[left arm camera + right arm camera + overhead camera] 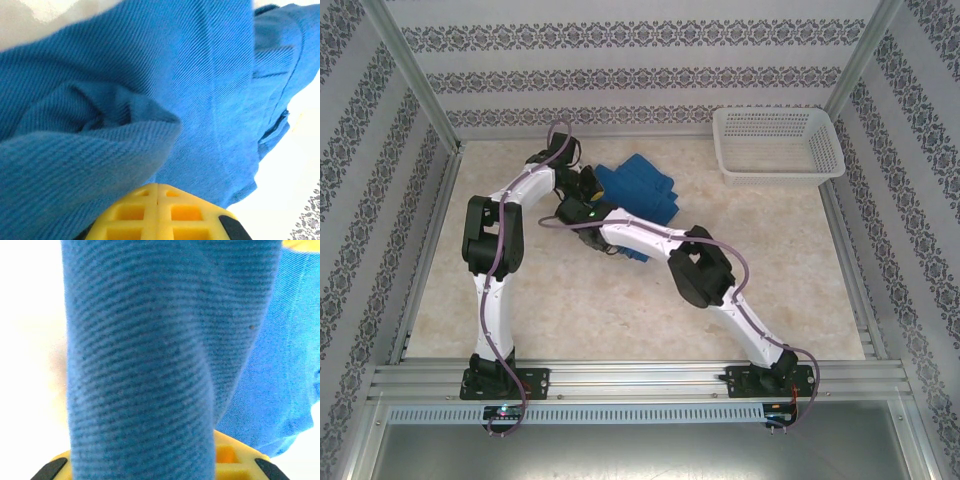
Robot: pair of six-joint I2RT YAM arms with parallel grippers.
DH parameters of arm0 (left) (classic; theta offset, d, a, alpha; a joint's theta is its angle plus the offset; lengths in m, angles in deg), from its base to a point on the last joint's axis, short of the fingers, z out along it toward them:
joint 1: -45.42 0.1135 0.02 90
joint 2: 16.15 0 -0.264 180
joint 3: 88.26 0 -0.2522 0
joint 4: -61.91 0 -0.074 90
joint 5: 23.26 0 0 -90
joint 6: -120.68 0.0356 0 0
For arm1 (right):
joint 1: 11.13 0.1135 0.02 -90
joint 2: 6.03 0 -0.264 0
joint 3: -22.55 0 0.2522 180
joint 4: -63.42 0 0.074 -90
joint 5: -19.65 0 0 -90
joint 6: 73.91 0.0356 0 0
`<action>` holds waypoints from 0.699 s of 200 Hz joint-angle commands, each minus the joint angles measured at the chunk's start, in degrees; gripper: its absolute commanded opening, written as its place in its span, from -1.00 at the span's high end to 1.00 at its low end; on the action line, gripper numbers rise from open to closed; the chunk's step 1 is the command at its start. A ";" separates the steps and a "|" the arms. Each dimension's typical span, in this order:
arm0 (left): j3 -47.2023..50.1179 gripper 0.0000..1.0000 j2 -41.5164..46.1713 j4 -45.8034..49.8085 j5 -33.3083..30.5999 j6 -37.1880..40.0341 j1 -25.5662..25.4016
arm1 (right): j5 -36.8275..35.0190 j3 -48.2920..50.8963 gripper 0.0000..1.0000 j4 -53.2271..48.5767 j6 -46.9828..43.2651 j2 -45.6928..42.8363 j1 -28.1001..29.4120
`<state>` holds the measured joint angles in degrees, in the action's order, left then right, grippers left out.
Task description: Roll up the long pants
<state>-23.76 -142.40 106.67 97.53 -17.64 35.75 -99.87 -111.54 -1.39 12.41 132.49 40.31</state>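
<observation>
From above, the long pants (638,190) lay bunched in a thick blue heap in the upper centre of the frame, on the marbled tabletop (620,310). They were well apart from the white mesh basket (775,145) at upper right. The left claw (585,185) sat at the heap's left edge and the right claw (600,243) at its lower-left corner. The arms hid how either claw stood.

The left wrist camera gave the texture the overhead view lacked: a ribbed twill weave, seams, and soft folds that slumped over one another. Its yellow pads (130,212) at the bottom edge met along a thin line, so that claw was together. I could not tell whether any cloth was pinched in it.

The right wrist camera showed a fat roll of fabric running up the middle of the frame between that claw's yellow pads (227,455). The roll filled the gap from side to side, so the claw looked clamped on the fold.

I judged the cloth light, limp and not slippery. It would likely sag wherever unsupported, so the best hold seemed to be a thick doubled edge taken at both ends.
</observation>
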 commanded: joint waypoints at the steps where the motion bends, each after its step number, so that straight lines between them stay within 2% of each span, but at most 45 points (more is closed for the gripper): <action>1: -3.77 1.00 2.03 5.64 -2.58 2.52 3.44 | 15.15 -3.01 1.00 -11.45 6.08 -6.58 -1.49; 28: -6.63 1.00 3.74 8.60 -3.38 3.49 8.15 | 33.93 -8.42 1.00 -18.88 9.62 -7.77 -4.75; 55: -6.64 1.00 7.13 9.21 -2.32 3.48 13.39 | 51.35 -7.60 1.00 -18.05 12.77 -9.65 -8.87; 94: -2.90 1.00 12.51 9.40 -1.55 4.85 14.37 | 72.08 -5.48 1.00 -13.16 19.34 -6.26 -18.43; 112: 2.71 1.00 15.41 5.91 -0.22 3.87 13.43 | 79.58 -1.87 1.00 -8.16 22.41 -3.05 -22.78; 140: 7.84 1.00 17.54 3.70 -0.28 3.84 9.40 | 81.21 5.67 1.00 -2.09 24.02 -0.61 -25.41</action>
<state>-19.78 -125.94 112.31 96.13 -14.53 48.93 -27.06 -111.78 -7.97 31.49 128.27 16.35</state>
